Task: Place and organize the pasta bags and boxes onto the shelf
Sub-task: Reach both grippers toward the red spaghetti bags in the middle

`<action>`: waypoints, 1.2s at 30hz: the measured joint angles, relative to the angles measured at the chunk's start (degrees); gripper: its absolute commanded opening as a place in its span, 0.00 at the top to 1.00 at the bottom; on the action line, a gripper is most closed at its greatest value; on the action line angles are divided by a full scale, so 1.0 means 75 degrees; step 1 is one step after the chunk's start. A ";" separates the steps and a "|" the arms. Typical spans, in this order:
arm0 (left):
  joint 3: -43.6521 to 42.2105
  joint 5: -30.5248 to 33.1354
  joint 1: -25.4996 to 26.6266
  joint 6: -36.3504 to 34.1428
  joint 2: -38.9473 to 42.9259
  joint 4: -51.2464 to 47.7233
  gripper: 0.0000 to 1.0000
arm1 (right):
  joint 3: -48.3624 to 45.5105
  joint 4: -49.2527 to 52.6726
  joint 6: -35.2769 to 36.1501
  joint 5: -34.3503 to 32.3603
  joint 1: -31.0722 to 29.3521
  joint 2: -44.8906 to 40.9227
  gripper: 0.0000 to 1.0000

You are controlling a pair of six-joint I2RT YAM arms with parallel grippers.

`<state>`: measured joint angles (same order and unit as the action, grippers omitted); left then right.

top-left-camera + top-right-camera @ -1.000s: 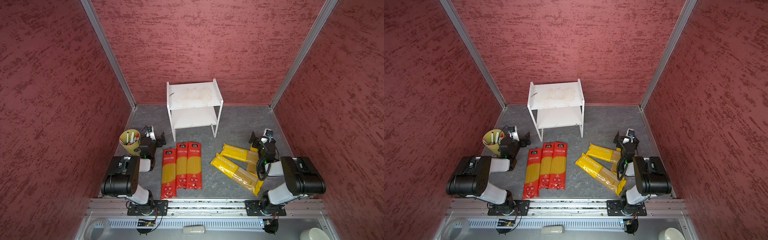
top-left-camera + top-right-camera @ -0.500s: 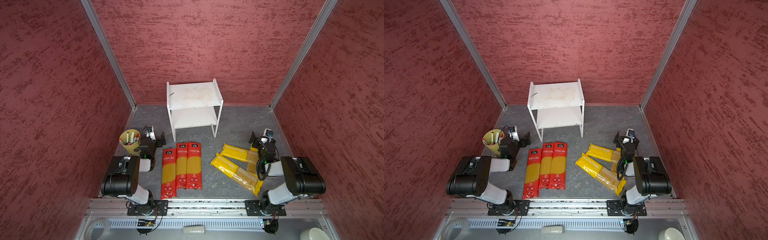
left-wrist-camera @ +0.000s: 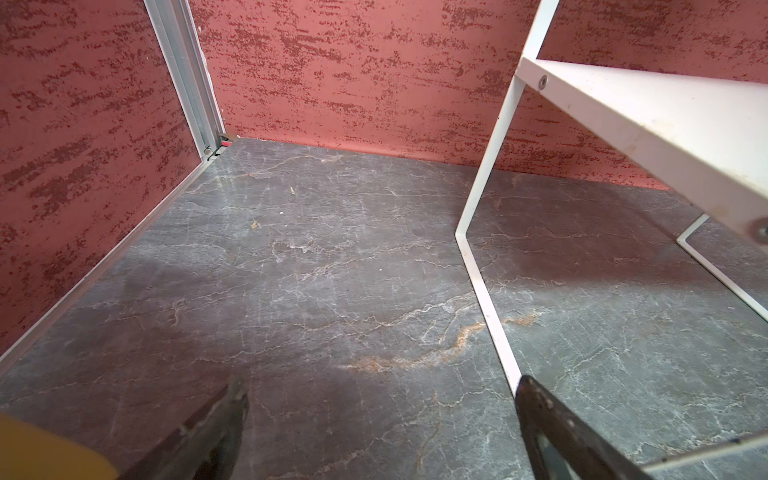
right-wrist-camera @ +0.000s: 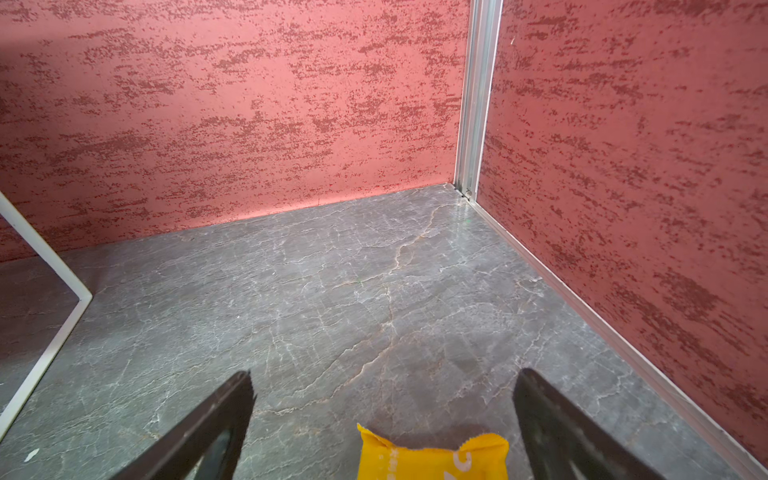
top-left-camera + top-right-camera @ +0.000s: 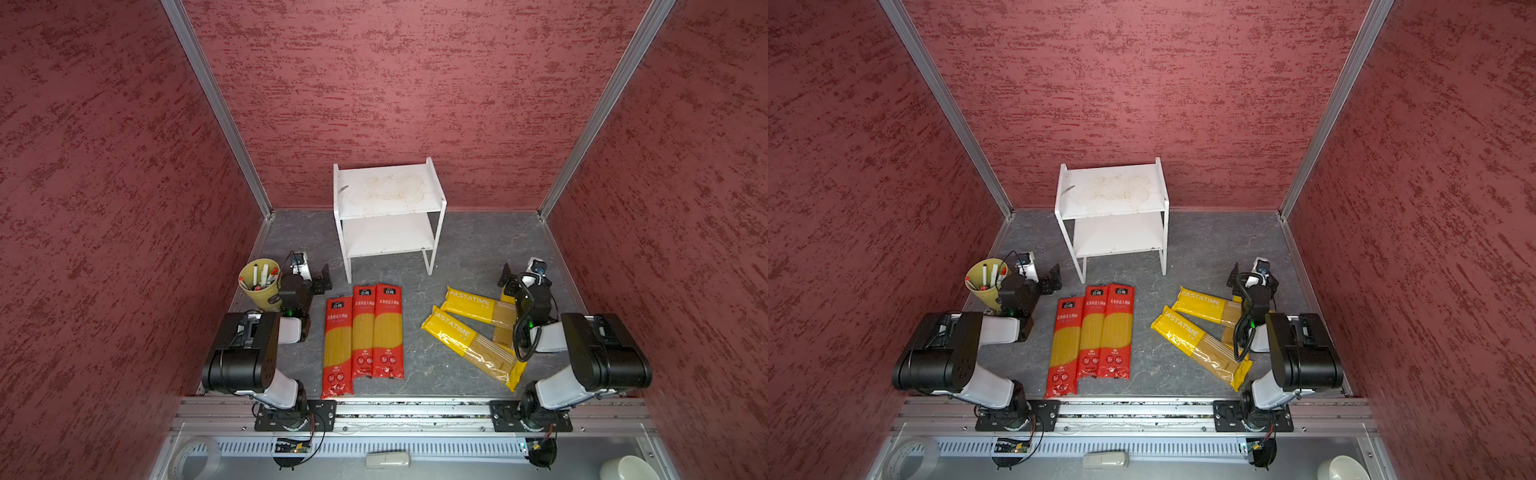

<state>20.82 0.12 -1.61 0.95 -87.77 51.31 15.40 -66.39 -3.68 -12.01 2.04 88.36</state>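
Saw no movement since one second before. Found left gripper (image 3: 382, 386) and right gripper (image 4: 384, 376) spread wide, empty, near the shelf (image 5: 386, 199). Found red packs (image 5: 363, 332) and yellow packs (image 5: 469, 345) flat before the shelf.

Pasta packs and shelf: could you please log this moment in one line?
red packs: side by side on table | yellow packs: overlapping, on table | shelf: no packs | left jaws: open, empty | right jaws: open, empty
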 measured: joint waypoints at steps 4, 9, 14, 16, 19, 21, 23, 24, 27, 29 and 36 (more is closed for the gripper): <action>-0.0035 0.0294 0.0128 -0.0029 0.0160 -0.0076 0.01 | -0.0085 0.0781 0.0006 -0.0015 -0.0003 -0.1230 0.01; 0.0012 0.1160 0.0542 -0.0052 0.1486 -0.0994 0.01 | 0.0379 0.2573 -0.0682 -0.0705 -0.0125 -0.3281 0.01; 0.0568 0.2261 0.1163 0.0073 0.2911 -0.2532 0.00 | 0.2203 0.5625 -0.1862 -0.1580 -0.0670 -0.3678 0.01; 0.0874 0.2623 0.1303 0.0353 0.3325 -0.3206 0.00 | 0.2594 0.6228 -0.2349 -0.1311 -0.0810 -0.3622 0.01; 0.1547 0.2766 0.1274 0.1037 0.3716 -0.4575 0.01 | 0.2509 0.6484 -0.3075 -0.0312 -0.0825 -0.3625 0.04; 0.2008 0.2498 0.1113 0.1626 0.3864 -0.5351 0.01 | 0.2264 0.6560 -0.3421 0.0370 -0.0828 -0.3654 0.07; 0.2308 0.2200 0.0889 0.2267 0.4004 -0.6021 0.01 | 0.2256 0.6889 -0.3678 0.0667 -0.0895 -0.3637 0.09; 0.2387 0.1886 0.0699 0.2565 0.4097 -0.6327 0.00 | 0.2337 0.7131 -0.3771 0.0758 -0.0968 -0.3617 0.10; 0.2343 0.0810 0.0026 0.3168 0.4412 -0.6962 0.03 | 0.2792 0.7743 -0.3905 0.0921 -0.1239 -0.3366 0.13; 0.2323 0.0420 -0.0102 0.3386 0.4584 -0.7367 0.05 | 0.3086 0.8049 -0.3928 0.0970 -0.1565 -0.3150 0.14; 0.2419 0.1026 0.2454 0.3576 0.4841 -0.8722 0.07 | 0.3302 0.8816 -0.4045 0.0930 -0.3436 -0.2690 0.23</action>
<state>38.96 7.81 16.80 27.77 -51.46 -14.11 40.16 -0.27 -34.02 -5.04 -23.73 68.18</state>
